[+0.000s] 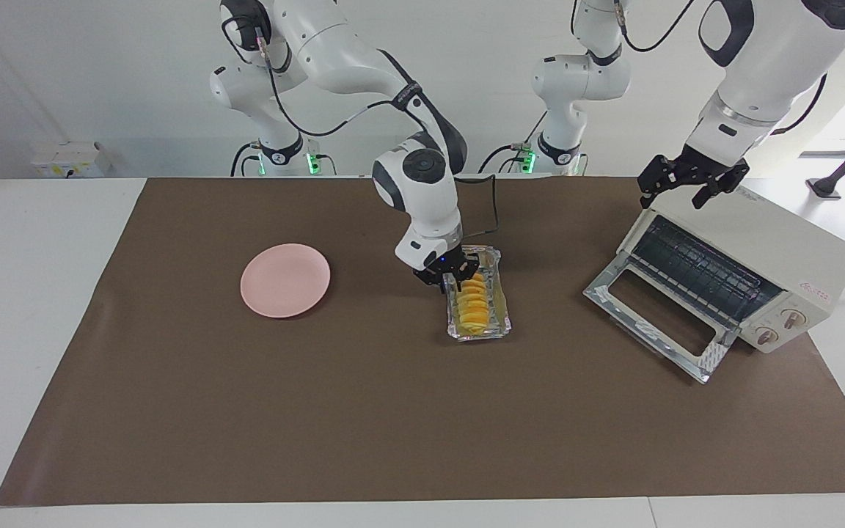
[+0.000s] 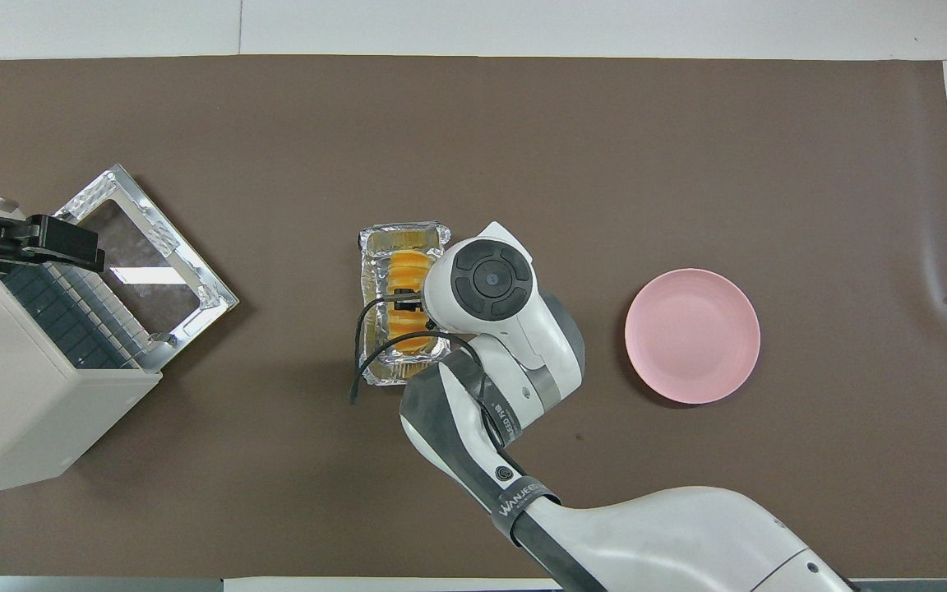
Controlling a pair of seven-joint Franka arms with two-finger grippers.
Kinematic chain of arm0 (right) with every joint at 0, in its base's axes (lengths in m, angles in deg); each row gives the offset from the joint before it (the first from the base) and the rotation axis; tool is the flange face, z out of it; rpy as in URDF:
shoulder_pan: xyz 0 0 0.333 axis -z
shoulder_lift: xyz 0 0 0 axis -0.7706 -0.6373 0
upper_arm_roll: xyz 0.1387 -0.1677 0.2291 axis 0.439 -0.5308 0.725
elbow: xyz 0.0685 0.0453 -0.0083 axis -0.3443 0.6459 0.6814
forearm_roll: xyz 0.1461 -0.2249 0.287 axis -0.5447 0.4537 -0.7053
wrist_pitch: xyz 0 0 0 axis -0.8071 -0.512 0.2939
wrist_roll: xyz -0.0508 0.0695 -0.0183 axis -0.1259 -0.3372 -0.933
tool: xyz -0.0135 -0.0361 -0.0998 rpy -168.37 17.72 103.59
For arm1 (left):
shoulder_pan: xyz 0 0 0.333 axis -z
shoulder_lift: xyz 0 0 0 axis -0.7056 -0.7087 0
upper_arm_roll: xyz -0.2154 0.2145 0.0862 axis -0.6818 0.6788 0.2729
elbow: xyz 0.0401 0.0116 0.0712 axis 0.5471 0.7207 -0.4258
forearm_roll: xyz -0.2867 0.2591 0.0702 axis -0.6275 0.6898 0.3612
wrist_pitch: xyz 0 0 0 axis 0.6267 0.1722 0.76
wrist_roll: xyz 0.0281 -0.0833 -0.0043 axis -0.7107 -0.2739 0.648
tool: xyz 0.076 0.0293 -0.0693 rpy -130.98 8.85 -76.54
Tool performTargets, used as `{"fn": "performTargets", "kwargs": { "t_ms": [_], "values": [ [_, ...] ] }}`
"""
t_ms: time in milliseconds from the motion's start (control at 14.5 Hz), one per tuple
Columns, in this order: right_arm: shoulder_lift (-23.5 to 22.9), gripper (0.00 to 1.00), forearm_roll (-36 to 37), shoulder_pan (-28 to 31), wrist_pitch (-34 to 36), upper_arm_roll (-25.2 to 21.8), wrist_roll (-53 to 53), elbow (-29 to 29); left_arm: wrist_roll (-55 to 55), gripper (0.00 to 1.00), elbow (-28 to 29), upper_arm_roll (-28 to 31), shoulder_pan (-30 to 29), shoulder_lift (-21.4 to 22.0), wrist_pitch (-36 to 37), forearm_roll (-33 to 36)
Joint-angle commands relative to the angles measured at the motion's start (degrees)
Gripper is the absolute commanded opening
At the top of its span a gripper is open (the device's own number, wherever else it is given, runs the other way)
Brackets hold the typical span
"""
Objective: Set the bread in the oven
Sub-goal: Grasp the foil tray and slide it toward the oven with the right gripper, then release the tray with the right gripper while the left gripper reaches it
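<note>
The right gripper [image 1: 451,281] is down at the middle of the bread [image 1: 472,302], its black fingers [image 1: 459,277] at the middle slices. Whether they pinch the loaf or stand just loose of it I cannot tell; the wrist covers part of the loaf's side in the overhead view. The right arm comes over the table from its own base and bends down steeply to this spot.

Under the gripper, the bread lies in a foil tray [image 1: 503,315], a ridged row of yellow slices with orange-brown crusts. Its long axis runs away from the robots, its middle under the gripper and one end pointing toward the table's edge farthest from them. The tray lies the same way, its long sides beside the loaf's flanks, and sits flat on the brown mat [image 1: 364,411].

Out from the gripper toward the right arm's end of the table lies a pink plate [image 1: 285,280], well apart from the tray.

Toward the left arm's end stands the oven [image 1: 774,253], turned slantwise, its door [image 1: 657,323] dropped open onto the mat and the wire rack showing inside. Two knobs sit on its front. The oven's mouth faces partly toward the tray.

The left gripper [image 1: 689,189] waits over the oven's open door, fingers spread with nothing between them.
</note>
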Motion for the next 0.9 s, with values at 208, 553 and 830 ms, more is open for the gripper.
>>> {"fn": "performTargets", "kwargs": {
  "t_ms": [208, 553, 830],
  "values": [
    [4.5, 1.00, -0.9, 4.6, 6.6, -0.2, -1.7, -0.2, -0.5, 1.00, 1.8, 0.2, 0.1, 1.8, 0.2, 0.2],
    [9.5, 1.00, -0.9, 14.7, 16.3, -0.3, -7.6, -2.1, 0.0, 1.00, 2.5, -0.3, 2.3, 2.4, 1.5, 0.2],
    [12.9, 1.00, -0.8, 24.9, 21.9, -0.7, -22.3, -2.3, 8.2, 1.00, 3.5, -0.5, 12.7, 2.5, -0.3, 0.1]
  ]
}}
